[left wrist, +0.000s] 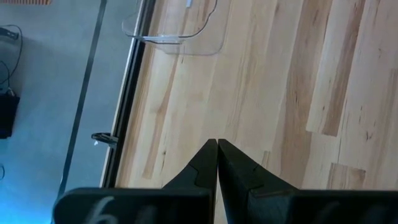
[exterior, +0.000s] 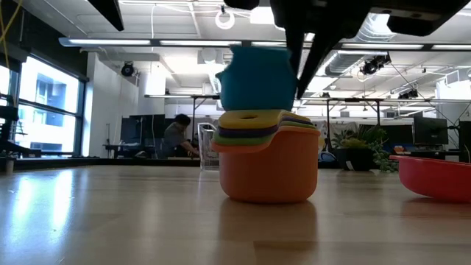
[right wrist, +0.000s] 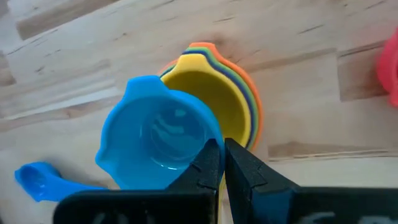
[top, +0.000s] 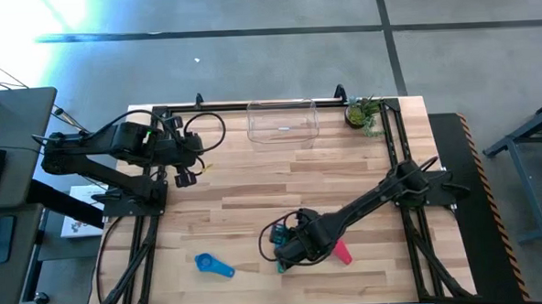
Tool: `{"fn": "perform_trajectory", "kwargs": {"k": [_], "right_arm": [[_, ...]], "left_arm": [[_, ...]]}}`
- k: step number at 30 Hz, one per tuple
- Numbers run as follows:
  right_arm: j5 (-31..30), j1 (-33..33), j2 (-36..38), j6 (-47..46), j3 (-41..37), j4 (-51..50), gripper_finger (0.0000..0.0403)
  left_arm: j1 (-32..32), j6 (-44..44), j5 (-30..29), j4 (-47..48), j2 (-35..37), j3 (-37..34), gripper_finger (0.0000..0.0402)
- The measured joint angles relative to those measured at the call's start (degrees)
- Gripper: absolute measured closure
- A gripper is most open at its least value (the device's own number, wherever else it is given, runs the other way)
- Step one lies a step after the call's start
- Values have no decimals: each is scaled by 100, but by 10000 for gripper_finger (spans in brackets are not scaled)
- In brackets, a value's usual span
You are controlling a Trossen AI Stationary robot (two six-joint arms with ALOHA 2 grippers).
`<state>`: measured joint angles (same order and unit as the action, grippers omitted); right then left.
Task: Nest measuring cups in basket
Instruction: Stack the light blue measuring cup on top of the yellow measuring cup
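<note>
Cups sit nested in a stack [exterior: 268, 158] at the table's [top: 255, 208] six o'clock edge, and our right gripper [right wrist: 222, 158] holds a teal cup [right wrist: 158, 140] by its rim just above them. A blue scoop [top: 213, 264] lies at eight o'clock, a red cup [top: 342, 251] just beside the stack, the basket [top: 282, 121] at twelve. Our left gripper [left wrist: 216, 158] waits pinched shut at ten o'clock

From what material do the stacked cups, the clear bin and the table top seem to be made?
The stacked coloured measuring cups look like smooth moulded plastic: uniform bright colours, soft sheen. The clear rectangular bin is probably transparent plastic, since the floor and table show through its rounded walls. The table top looks like light wood in joined strips, with visible grain and a satin finish.
</note>
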<state>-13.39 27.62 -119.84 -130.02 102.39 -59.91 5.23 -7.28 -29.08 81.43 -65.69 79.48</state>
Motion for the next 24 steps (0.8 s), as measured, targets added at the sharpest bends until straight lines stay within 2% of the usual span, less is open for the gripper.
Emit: {"fn": "perform_trajectory", "kwargs": {"k": [12, 24], "right_arm": [[97, -74, -6, -2, -2, -205, 401], [138, -70, -6, 17, -2, -216, 342]], "left_arm": [[1, 3, 0, -1, 1, 0, 399], [1, 1, 0, -3, 0, 0, 399]]}}
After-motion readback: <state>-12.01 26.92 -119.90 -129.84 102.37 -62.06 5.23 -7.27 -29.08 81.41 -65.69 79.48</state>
